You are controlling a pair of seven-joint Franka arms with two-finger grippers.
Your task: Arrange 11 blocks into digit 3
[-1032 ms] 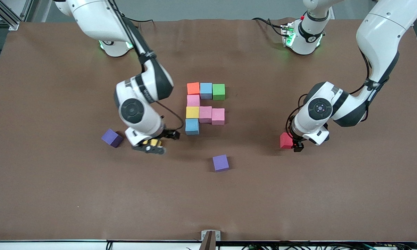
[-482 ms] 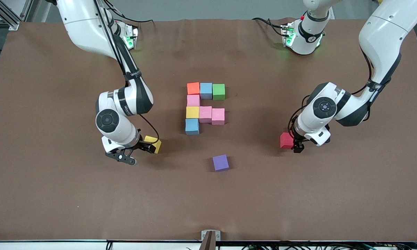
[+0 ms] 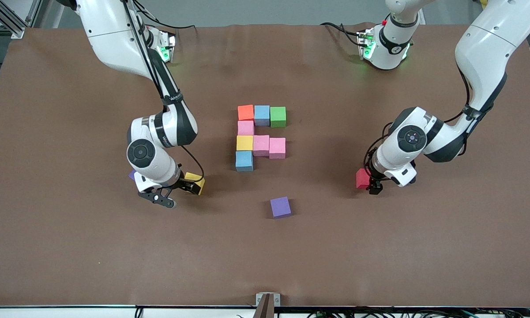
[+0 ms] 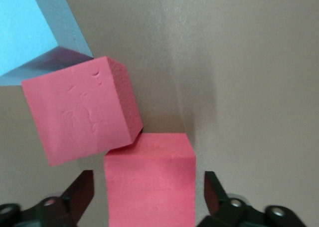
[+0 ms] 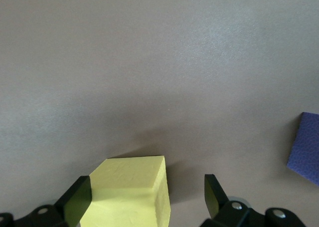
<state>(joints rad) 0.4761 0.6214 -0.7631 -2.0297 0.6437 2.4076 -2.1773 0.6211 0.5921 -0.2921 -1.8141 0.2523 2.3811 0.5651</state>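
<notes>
Two Franka arms work a brown table (image 3: 70,247), with 8 blocks laid edge to edge at its middle. An orange block (image 3: 246,112), a blue block (image 3: 261,115) and a green block (image 3: 278,116) form the row farthest from the front camera. A pink block (image 3: 246,127), a yellow block (image 3: 244,142) and a second blue block (image 3: 244,160) run nearer from the orange one, with 2 more pink blocks (image 3: 269,146) beside the yellow.

The left gripper (image 3: 373,187) is down at the table toward the left arm's end. Its jaws are apart around a red block (image 3: 361,179), with a thin gap on each side.

The right gripper (image 3: 174,192) is low toward the right arm's end, its jaws wide. A loose yellow block (image 5: 129,192) sits between them against 1 finger, clear of the other.

A purple block (image 3: 280,207) lies alone, nearer the camera than the figure, between the 2 grippers' working spots. Another purple block (image 5: 305,147) sits close by the right gripper, mostly hidden under that arm's wrist in the front view.

Bare cloth runs wide on every side – a broad strip along the camera's edge and open stretches toward both ends. Each gripper is well apart from the laid blocks.
</notes>
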